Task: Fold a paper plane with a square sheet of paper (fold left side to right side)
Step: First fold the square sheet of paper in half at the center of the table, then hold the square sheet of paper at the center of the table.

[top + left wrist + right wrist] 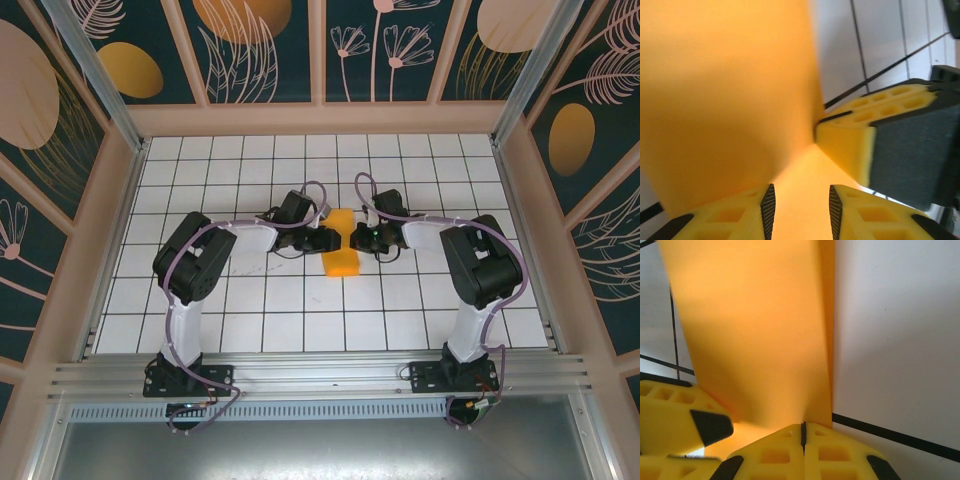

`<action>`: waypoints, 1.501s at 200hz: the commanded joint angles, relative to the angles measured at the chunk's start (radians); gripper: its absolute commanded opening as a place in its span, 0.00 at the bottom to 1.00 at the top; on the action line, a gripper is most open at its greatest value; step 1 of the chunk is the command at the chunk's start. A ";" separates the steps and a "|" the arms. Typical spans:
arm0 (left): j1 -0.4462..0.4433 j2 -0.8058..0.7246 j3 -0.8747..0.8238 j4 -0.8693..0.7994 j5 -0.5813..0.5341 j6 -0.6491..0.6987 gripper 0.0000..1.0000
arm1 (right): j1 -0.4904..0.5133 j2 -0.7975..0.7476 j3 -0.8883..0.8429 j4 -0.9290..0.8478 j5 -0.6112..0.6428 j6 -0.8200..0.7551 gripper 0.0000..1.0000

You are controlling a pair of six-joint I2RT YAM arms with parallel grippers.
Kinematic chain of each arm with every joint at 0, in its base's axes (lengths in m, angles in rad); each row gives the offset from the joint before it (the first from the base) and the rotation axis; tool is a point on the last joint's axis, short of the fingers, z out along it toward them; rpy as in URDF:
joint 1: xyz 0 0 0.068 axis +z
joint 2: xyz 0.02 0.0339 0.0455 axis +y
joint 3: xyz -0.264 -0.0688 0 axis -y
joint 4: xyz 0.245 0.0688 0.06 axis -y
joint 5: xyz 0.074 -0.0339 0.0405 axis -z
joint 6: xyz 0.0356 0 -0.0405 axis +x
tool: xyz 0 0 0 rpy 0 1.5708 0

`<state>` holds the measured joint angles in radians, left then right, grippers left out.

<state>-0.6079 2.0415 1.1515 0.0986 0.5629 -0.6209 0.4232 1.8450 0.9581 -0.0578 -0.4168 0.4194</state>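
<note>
Now we see the orange sheet of paper (342,250) lying near the middle of the white tiled table (250,300). It is folded narrow, with its long side running from 12 o'clock to 6 o'clock in the top view. Its 6 o'clock end looks wider than its 12 o'clock end.

The left gripper (322,241) sits at the paper's 9 o'clock edge and the right gripper (360,238) at its 3 o'clock edge. They face each other across the sheet, both low over the table.

From the left wrist we find the left gripper released. Its two yellow fingers (735,217) at 6 o'clock stand apart, and orange paper shows in the gap between them. A broad part of the sheet curves upward toward 11 o'clock, lifted off the tiles. The tip of the right gripper sits at 3 o'clock and touches the paper where the raised part meets the flat part.

From the right wrist we find the right gripper clenched. Its fingers (775,455) are closed tight against each other at 6 o'clock, leaving a thin seam. The paper runs from 12 o'clock down to those fingertips and meets them. We cannot tell whether any paper is pinched in the seam or merely pressed. A finger of the left gripper shows at 8 o'clock, just beside the sheet's lower corner.
</note>
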 commanded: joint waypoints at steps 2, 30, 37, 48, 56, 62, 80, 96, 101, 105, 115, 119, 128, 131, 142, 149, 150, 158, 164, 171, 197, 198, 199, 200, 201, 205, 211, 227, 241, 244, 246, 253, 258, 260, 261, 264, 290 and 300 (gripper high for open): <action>-0.005 0.011 -0.033 -0.049 -0.056 0.022 0.36 | 0.011 0.051 -0.005 -0.094 0.056 -0.029 0.02; -0.004 0.007 -0.063 -0.050 -0.076 0.023 0.35 | 0.011 0.053 -0.003 -0.108 0.059 -0.038 0.02; -0.003 0.004 -0.070 -0.051 -0.081 0.024 0.35 | 0.009 0.051 -0.004 -0.112 0.061 -0.040 0.02; -0.001 -0.006 -0.085 -0.051 -0.088 0.026 0.35 | 0.008 0.050 -0.005 -0.114 0.062 -0.042 0.02; 0.005 -0.016 -0.095 -0.053 -0.093 0.027 0.35 | 0.008 0.049 -0.007 -0.114 0.062 -0.041 0.02; 0.010 -0.026 -0.105 -0.053 -0.096 0.029 0.35 | 0.009 0.049 -0.008 -0.114 0.062 -0.042 0.02; 0.032 -0.060 -0.126 -0.054 -0.101 0.029 0.34 | 0.008 0.051 -0.006 -0.113 0.059 -0.042 0.02; 0.048 -0.094 -0.136 -0.054 -0.102 0.034 0.33 | 0.008 0.052 -0.005 -0.109 0.055 -0.041 0.02; 0.049 -0.103 -0.135 -0.054 -0.103 0.040 0.33 | 0.008 0.052 -0.004 -0.108 0.054 -0.041 0.02; 0.050 -0.110 -0.132 -0.054 -0.103 0.044 0.33 | 0.008 0.051 -0.005 -0.108 0.052 -0.041 0.02; 0.049 -0.130 -0.125 -0.042 -0.096 0.049 0.33 | 0.008 0.052 -0.003 -0.108 0.050 -0.040 0.02; 0.049 -0.139 -0.123 -0.032 -0.090 0.050 0.33 | 0.008 0.051 -0.002 -0.106 0.048 -0.039 0.02; 0.049 -0.157 -0.119 -0.004 -0.074 0.050 0.32 | 0.008 0.050 0.000 -0.107 0.050 -0.039 0.02; 0.049 -0.163 -0.119 0.007 -0.069 0.050 0.31 | 0.008 0.051 0.000 -0.106 0.049 -0.039 0.02; 0.047 -0.184 -0.115 0.039 -0.054 0.054 0.31 | 0.009 0.051 0.001 -0.107 0.050 -0.039 0.02; 0.044 -0.192 -0.106 0.049 -0.046 0.057 0.31 | 0.009 0.050 0.001 -0.106 0.049 -0.037 0.02; 0.045 -0.192 -0.104 0.051 -0.045 0.058 0.31 | 0.009 0.050 0.002 -0.107 0.049 -0.037 0.02; 0.040 -0.187 -0.088 0.057 -0.030 0.062 0.31 | 0.010 0.051 0.002 -0.108 0.049 -0.037 0.02; 0.037 -0.174 -0.073 0.058 -0.015 0.062 0.31 | 0.010 0.050 0.002 -0.107 0.049 -0.037 0.02; 0.029 -0.155 -0.052 0.058 -0.002 0.061 0.31 | 0.009 0.050 0.003 -0.108 0.049 -0.037 0.02; -0.009 -0.071 0.014 0.049 0.002 0.061 0.31 | 0.011 0.051 0.002 -0.108 0.050 -0.037 0.02; -0.011 -0.067 0.017 0.049 0.003 0.060 0.31 | 0.011 0.051 0.001 -0.108 0.050 -0.037 0.02; -0.011 -0.065 0.019 0.048 0.001 0.060 0.31 | 0.011 0.051 0.002 -0.108 0.050 -0.037 0.02; -0.012 -0.063 0.020 0.048 0.001 0.060 0.31 | 0.011 0.051 0.002 -0.109 0.050 -0.037 0.02; -0.013 -0.059 0.022 0.049 0.000 0.059 0.31 | 0.012 0.051 0.001 -0.108 0.050 -0.037 0.02; -0.017 -0.046 0.028 0.047 -0.003 0.058 0.31 | 0.011 0.050 0.000 -0.109 0.050 -0.036 0.02; -0.019 -0.032 0.037 0.044 -0.008 0.054 0.31 | 0.011 0.050 0.000 -0.109 0.049 -0.036 0.02; -0.020 -0.004 0.042 0.044 -0.028 0.043 0.31 | 0.012 0.049 -0.001 -0.107 0.049 -0.037 0.02; -0.020 0.008 0.043 0.033 -0.051 0.043 0.31 | 0.013 0.049 -0.001 -0.106 0.047 -0.038 0.02; -0.020 0.011 0.043 0.031 -0.055 0.043 0.31 | 0.012 0.050 0.000 -0.106 0.046 -0.036 0.02; -0.020 0.012 0.043 0.029 -0.058 0.043 0.31 | 0.012 0.049 0.001 -0.106 0.046 -0.036 0.02; -0.020 0.017 0.042 0.025 -0.067 0.043 0.31 | 0.012 0.051 0.000 -0.107 0.044 -0.036 0.02; -0.020 0.021 0.040 0.023 -0.072 0.043 0.31 | 0.013 0.049 0.000 -0.105 0.045 -0.036 0.02; -0.020 0.022 0.039 0.022 -0.073 0.043 0.32 | 0.014 0.050 0.000 -0.104 0.045 -0.036 0.02; -0.020 0.023 0.039 0.021 -0.074 0.043 0.31 | 0.014 0.050 0.000 -0.105 0.045 -0.036 0.02; -0.020 0.024 0.038 0.021 -0.077 0.043 0.31 | 0.014 0.050 -0.001 -0.106 0.045 -0.036 0.02; -0.020 0.031 0.019 0.004 -0.117 0.044 0.31 | 0.014 0.050 -0.001 -0.108 0.047 -0.039 0.02; -0.020 0.032 0.011 -0.002 -0.129 0.050 0.32 | 0.014 0.051 -0.002 -0.110 0.047 -0.039 0.02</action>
<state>-0.6304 2.0602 1.1801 0.1249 0.4835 -0.5808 0.4255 1.8488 0.9684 -0.0727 -0.4164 0.3977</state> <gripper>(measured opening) 0.314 0.060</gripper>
